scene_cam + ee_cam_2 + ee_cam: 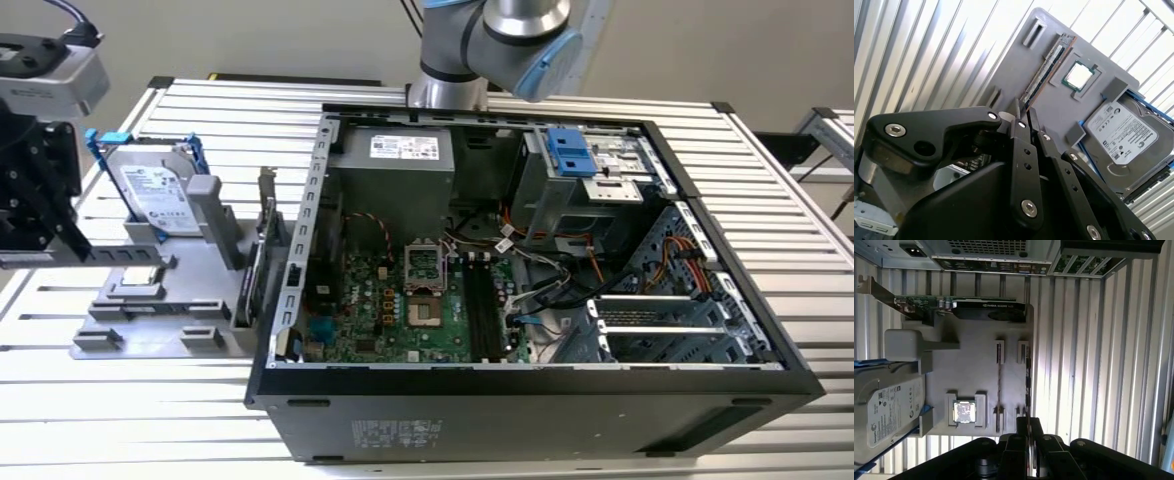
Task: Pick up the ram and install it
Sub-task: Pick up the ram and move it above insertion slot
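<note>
The ram is a thin dark stick held in my gripper in the air above the grey holder; in the first wrist view the ram runs straight toward the fingers. My gripper has its two black fingers drawn close together on the near end of the stick, which passes between them. In the first wrist view the gripper sits at that same end. In the exterior view the gripper hangs over the holder at the exterior view's left.
The holder carries a hard drive, a processor chip and a card with a metal bracket. The open computer case lies to the exterior view's right, with black memory slots on its board.
</note>
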`<state>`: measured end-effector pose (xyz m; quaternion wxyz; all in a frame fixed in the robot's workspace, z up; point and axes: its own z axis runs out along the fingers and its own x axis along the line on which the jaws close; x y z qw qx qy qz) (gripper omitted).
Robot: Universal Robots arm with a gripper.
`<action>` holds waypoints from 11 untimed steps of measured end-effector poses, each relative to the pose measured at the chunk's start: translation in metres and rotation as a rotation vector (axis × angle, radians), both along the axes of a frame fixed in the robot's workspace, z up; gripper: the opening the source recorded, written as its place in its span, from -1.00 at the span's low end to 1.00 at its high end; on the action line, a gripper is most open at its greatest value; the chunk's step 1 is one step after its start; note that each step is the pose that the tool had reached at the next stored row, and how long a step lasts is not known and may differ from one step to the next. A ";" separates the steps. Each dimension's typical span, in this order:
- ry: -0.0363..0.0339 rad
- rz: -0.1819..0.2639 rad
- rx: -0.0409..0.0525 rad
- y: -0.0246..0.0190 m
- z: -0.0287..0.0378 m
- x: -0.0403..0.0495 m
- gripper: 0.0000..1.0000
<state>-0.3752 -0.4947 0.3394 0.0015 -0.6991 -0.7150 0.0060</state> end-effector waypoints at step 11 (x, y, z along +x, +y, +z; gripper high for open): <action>0.0001 0.000 -0.0001 0.0000 0.0070 -0.0001 -1.00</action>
